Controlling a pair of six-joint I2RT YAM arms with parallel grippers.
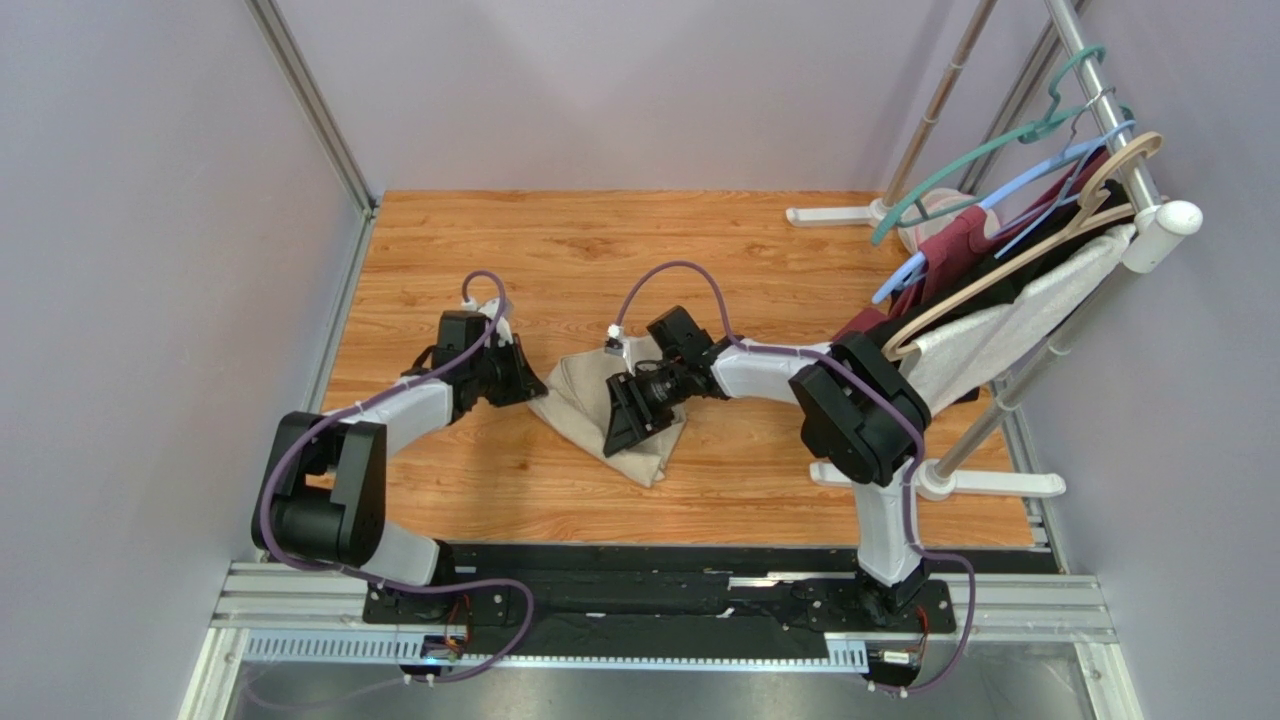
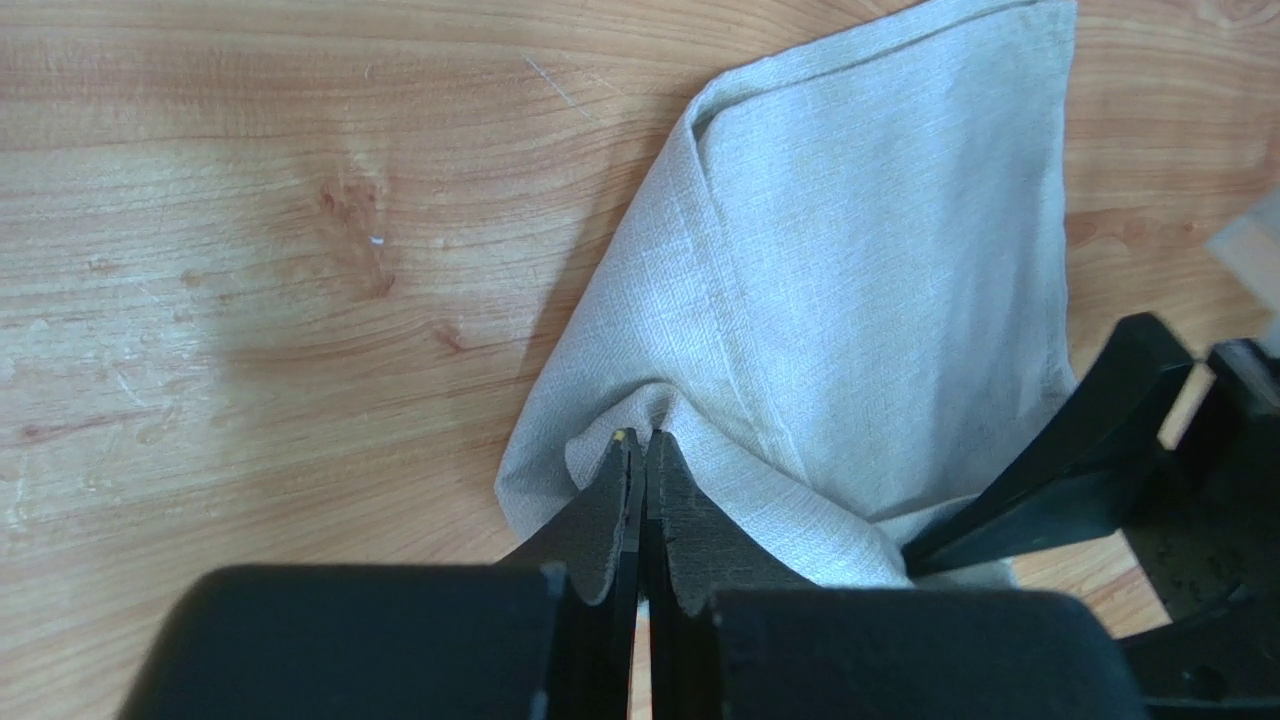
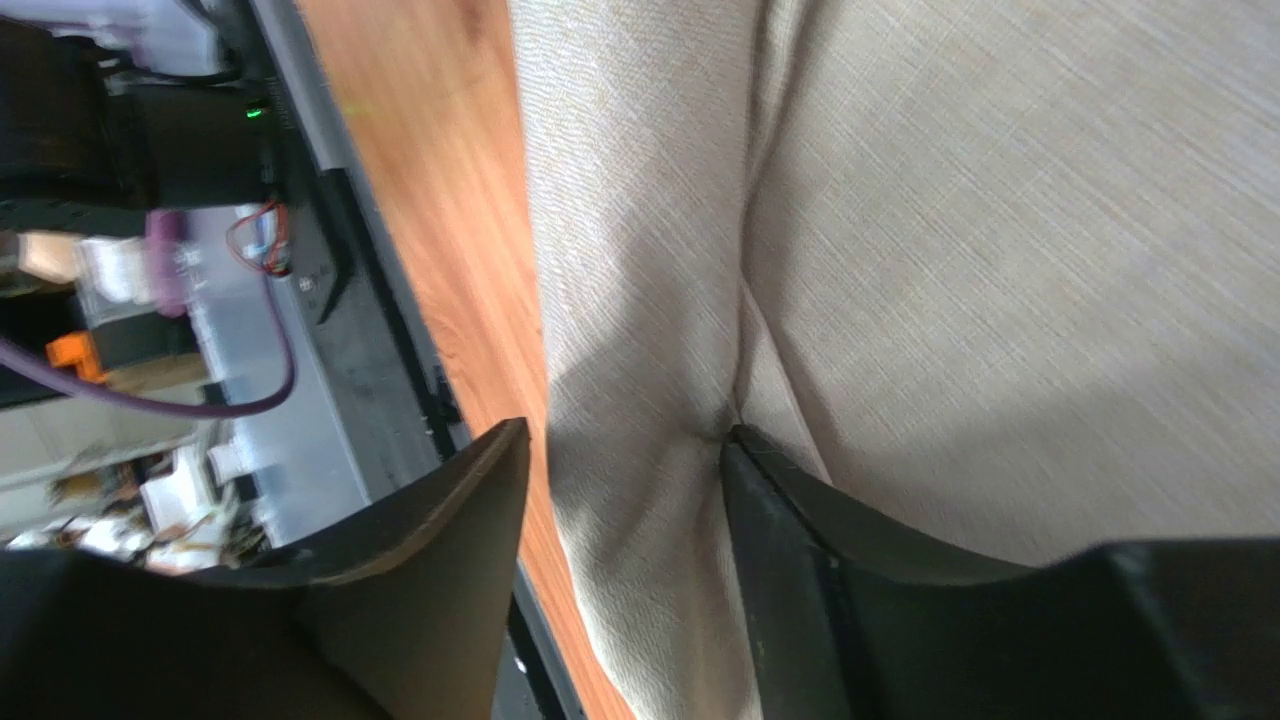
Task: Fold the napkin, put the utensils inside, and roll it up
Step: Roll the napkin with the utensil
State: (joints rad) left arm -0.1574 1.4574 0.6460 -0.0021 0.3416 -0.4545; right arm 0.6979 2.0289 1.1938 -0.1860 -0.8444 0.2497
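One napkin (image 1: 579, 393), long axis diagonal

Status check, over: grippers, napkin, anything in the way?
Left gripper shut on the napkin at its edge. Right gripper open, astride a fold. Cloth bunched on the table; utensils not in view. Nothing blocking.

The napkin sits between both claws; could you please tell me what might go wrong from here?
1. The left claw is shut on just a small pinch at the edge of the napkin, so a pull may slip it free.
2. The right claw stands open around a fold, gripping nothing. The cloth may bunch or drag across the table if only one side is pulled.
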